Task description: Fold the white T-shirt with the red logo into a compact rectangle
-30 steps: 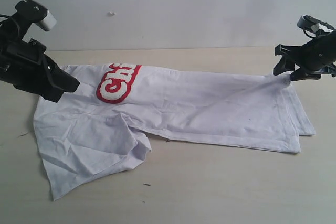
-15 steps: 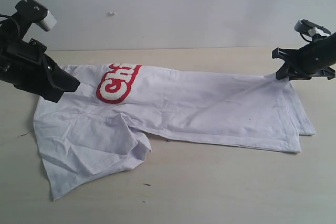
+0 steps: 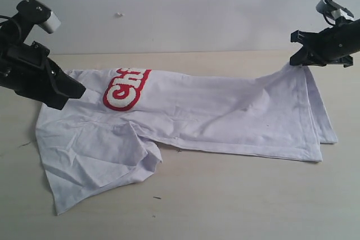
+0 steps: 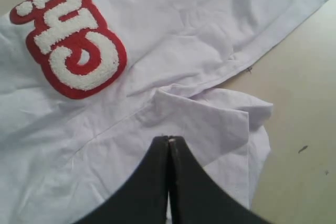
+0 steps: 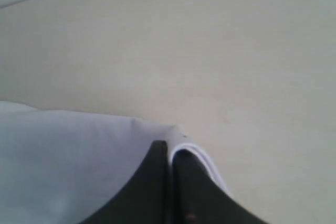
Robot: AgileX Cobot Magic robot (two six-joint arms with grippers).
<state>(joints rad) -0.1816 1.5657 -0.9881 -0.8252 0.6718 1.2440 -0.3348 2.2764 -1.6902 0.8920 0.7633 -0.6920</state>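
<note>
White T-shirt (image 3: 225,111) lies across mid bench (image 3: 225,206) as a long band running from the left side to the right side. Looks partly done: the body seems folded lengthwise once, since the red logo (image 3: 126,88) shows only its first letters w/ the rest tucked under. Not a compact rectangle yet. The sleeve (image 3: 101,161) sprawls crumpled toward the near-left corner, & the band needs folding across, prob. twice.

Right gripper (image 3: 296,59): fingers pinching the hem corner (image 3: 301,74) by the far-right corner, cloth held off the bench there. Left gripper (image 3: 72,93): fingers pressed together at the shoulder end; no cloth is caught.

Room: plenty of bare bench toward the near edge. Far edge sits close to the wall (image 3: 197,9) & the right edge is near the hem, so I'd swing inward.
</note>
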